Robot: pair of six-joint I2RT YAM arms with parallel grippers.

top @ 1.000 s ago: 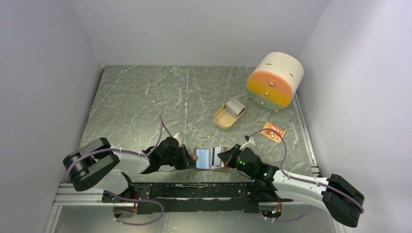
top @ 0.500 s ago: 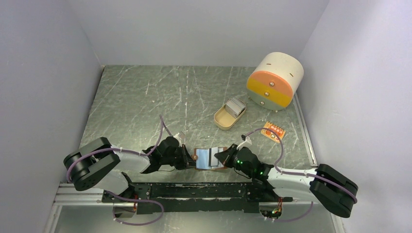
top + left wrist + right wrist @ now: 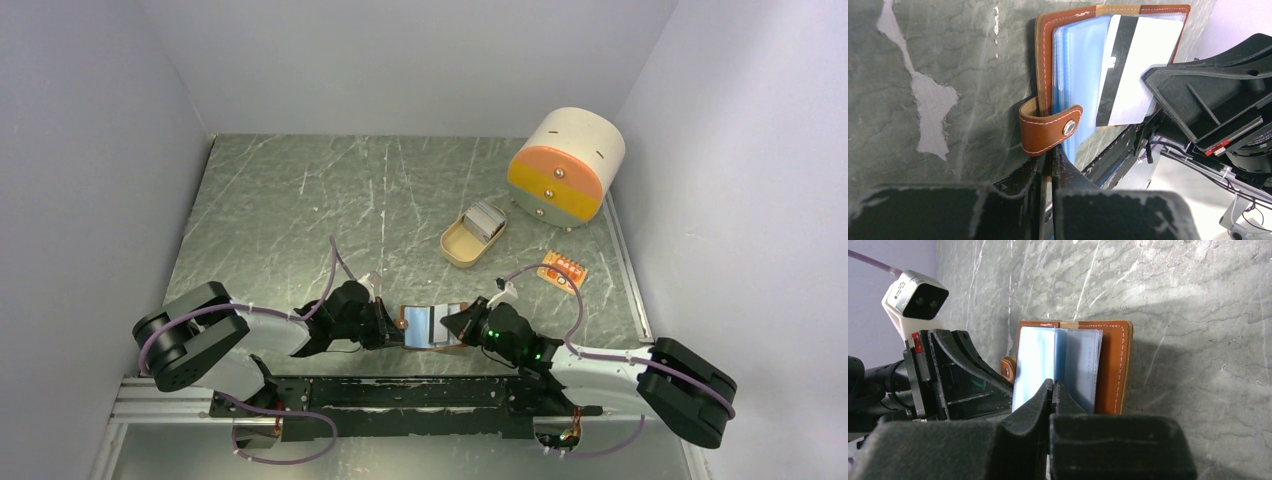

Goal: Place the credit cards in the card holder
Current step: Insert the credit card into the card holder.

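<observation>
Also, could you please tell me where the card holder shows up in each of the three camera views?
Top external: the card holder lies open, low in the centre of the picture.
Left wrist: upper centre, blue pages showing, with a credit card over its right side.
Right wrist: centre of the picture, open with its pages fanned.
Shared landmark: its snap strap, on the side toward the left arm.

A cream drum-shaped box (image 3: pixel 566 166) with an orange and yellow front and three small knobs lies at the far right of the dark green, scratched table (image 3: pixel 300 210). A tan oval dish (image 3: pixel 458 246) sits just left of it and nearer. A small orange piece (image 3: pixel 563 271) lies flat near the dish's right.
</observation>
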